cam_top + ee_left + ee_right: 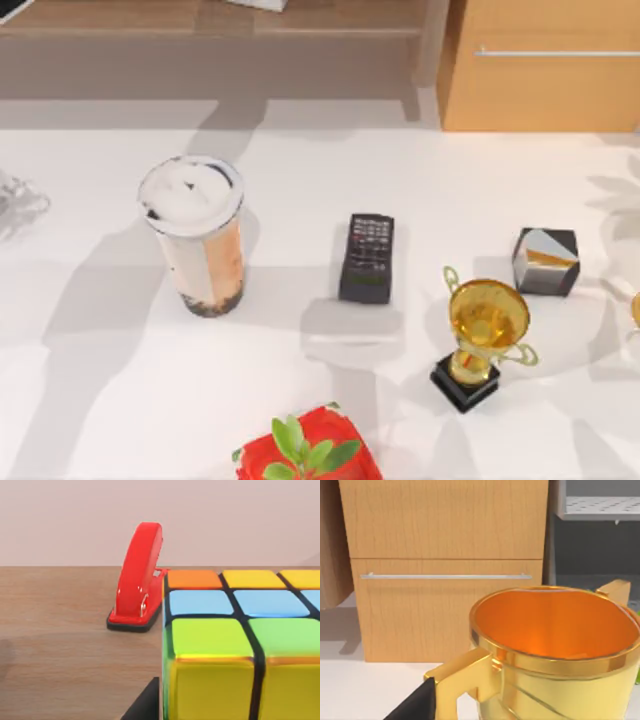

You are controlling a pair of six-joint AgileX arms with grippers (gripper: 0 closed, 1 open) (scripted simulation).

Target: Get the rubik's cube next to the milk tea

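Rubik's cube [240,645], rigid glossy plastic in yellow, green, blue and orange squares, looks light; grip opposite flat faces—claw state untellable.

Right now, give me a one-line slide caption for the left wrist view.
Close-up of the yellow, green, light-blue and orange rubik's cube beside a red stapler on a brown wooden surface.

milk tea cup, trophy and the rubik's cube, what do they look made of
The milk tea cup looks like clear thin plastic: the drink and dark pearls show through. The trophy looks like polished gold metal or plated plastic, given its bright reflections, on a black base. The rubik's cube looks like glossy plastic: colour tiles on black.
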